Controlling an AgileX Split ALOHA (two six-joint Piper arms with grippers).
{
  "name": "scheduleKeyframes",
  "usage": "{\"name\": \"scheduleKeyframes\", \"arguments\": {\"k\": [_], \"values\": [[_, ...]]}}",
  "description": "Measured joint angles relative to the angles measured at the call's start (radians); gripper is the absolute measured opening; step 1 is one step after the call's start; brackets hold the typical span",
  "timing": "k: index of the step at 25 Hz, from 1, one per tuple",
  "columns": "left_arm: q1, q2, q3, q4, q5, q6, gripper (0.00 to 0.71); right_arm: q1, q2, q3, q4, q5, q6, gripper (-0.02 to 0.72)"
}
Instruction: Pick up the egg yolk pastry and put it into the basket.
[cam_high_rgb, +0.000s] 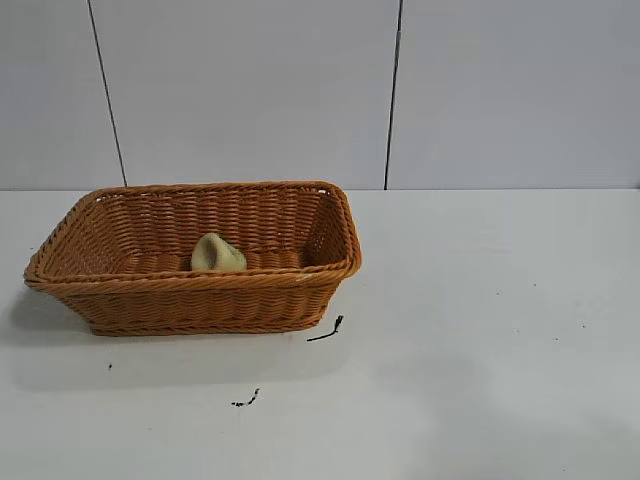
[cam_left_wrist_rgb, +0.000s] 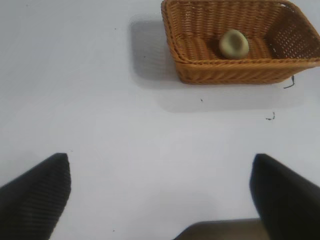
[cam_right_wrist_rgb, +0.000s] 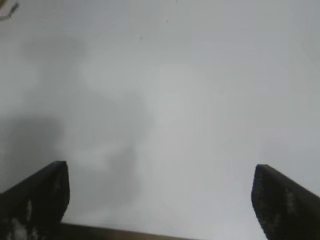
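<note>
White bench (cam_high_rgb: 480, 350): broad and bare across most of the exterior view, with two small black scuffs (cam_high_rgb: 325, 330) near 6 o'clock of the basket's right corner.

Basket (cam_high_rgb: 120, 290): orange-brown wicker, upright at about 9 o'clock of the exterior view, resting flat on the bench.

Left pincer (cam_left_wrist_rgb: 160, 192): spread wide, holding nothing, hanging over bare bench well apart from the basket, which sits off toward 1 o'clock in its wrist view. Absent from the exterior view.

Right pincer (cam_right_wrist_rgb: 160, 195): likewise spread wide and empty, over plain bench, with neither basket nor pastry in its wrist view.

Egg yolk pastry (cam_high_rgb: 217, 253): pale yellow-green lump lying on the basket floor, roughly mid-length and close to the near wall, partly hidden behind the braided rim; free of both pincers.

Judged from this: placement apparently done, pastry inside the basket, both arms drawn clear. Seemingly nothing left beyond parking.
</note>
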Motion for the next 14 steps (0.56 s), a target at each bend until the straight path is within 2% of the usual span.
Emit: {"name": "scheduleKeyframes", "arguments": {"k": [6, 14], "values": [[0.0, 0.0, 0.0, 0.0, 0.0, 0.0, 0.695, 0.0, -0.253, 0.002, 0.0, 0.0, 0.003, 0.689], [0.0, 0.0, 0.0, 0.0, 0.0, 0.0, 0.695, 0.0, -0.278, 0.006, 0.0, 0.002, 0.003, 0.689]]}}
